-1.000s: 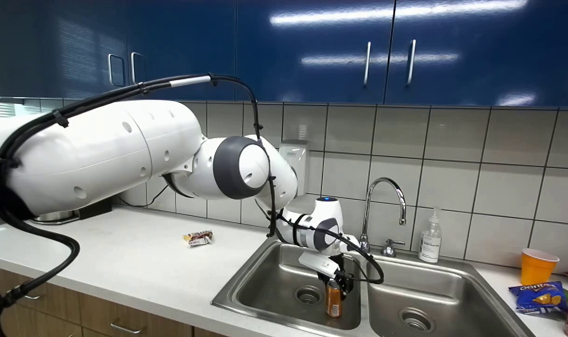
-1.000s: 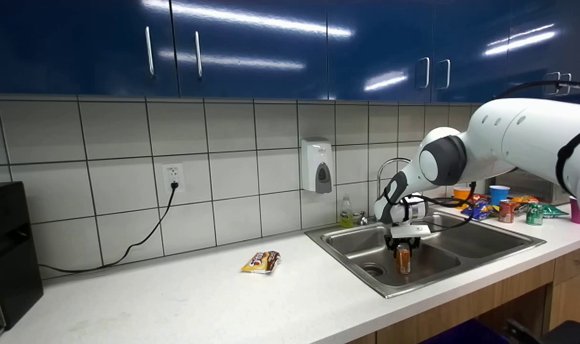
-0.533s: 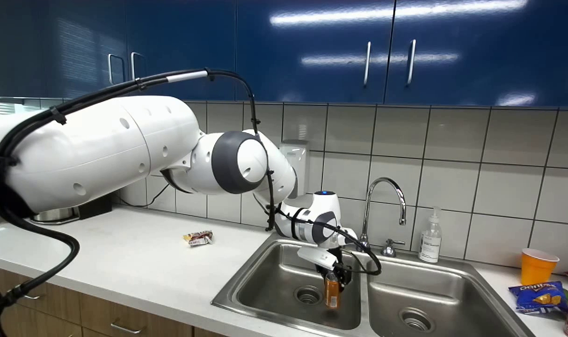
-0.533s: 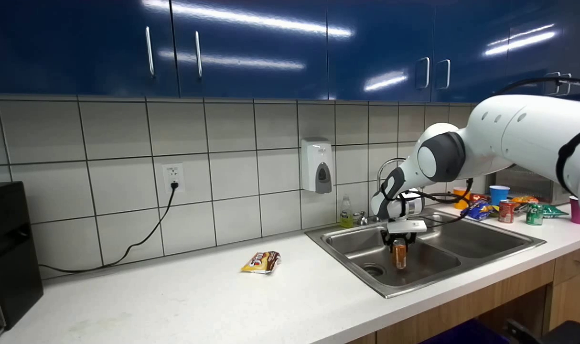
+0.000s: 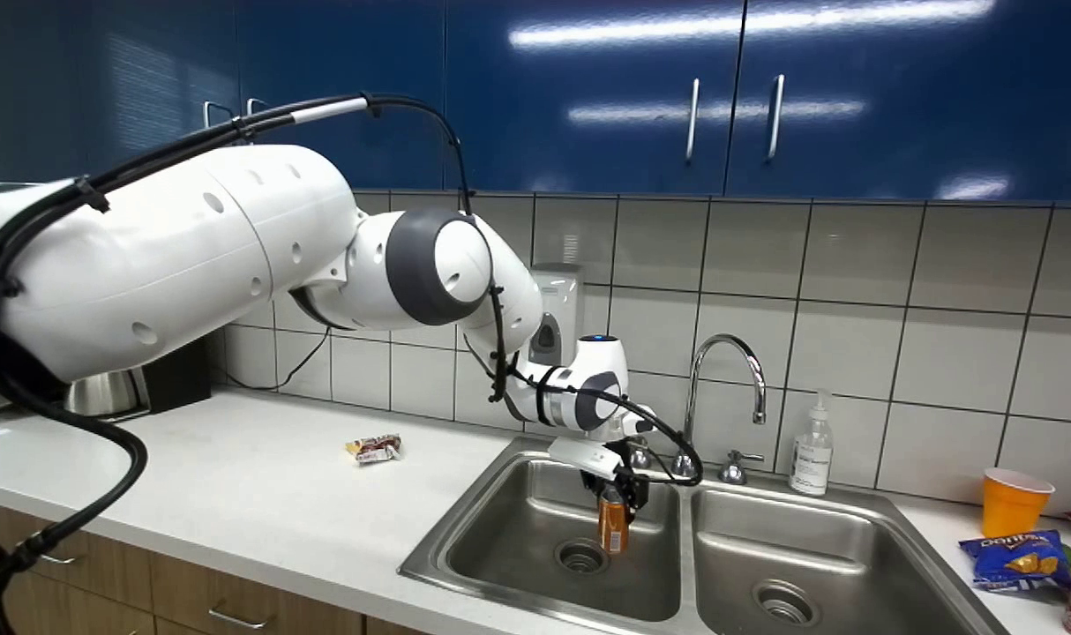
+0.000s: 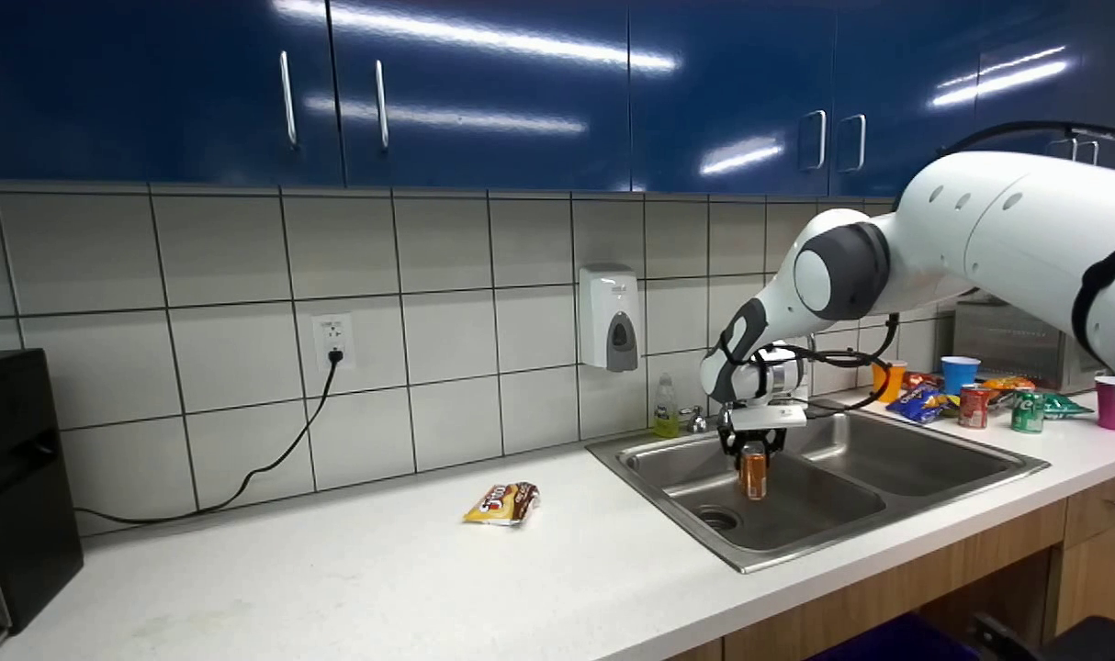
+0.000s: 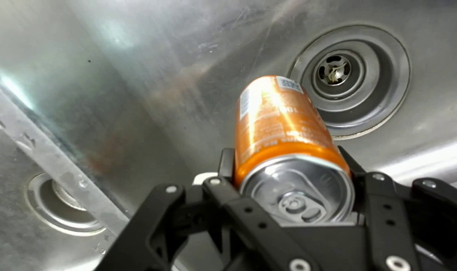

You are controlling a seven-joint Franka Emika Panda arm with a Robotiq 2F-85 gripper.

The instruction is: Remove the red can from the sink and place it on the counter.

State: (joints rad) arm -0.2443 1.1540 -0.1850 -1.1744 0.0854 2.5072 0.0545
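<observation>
The pincer (image 7: 288, 162) grips the orange can (image 5: 613, 527) in the half of the sink (image 5: 686, 556) nearer the snack wrapper (image 6: 502, 504); the can's long axis stands close to vertical, pull-tab end up, base down.

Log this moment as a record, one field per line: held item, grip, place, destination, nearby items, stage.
Held item: orange can, roughly upright, tab end up
Grip: gripper shut on the can near its top, a finger on either side
Place: over the sink, at the basin nearer the snack packet; base apparently off the basin floor
Destination: counter, where that packet lies
Nearby items: orange cup and blue Doritos bag, across the sink from the packet
Stage: can gripped, not yet on the counter
</observation>
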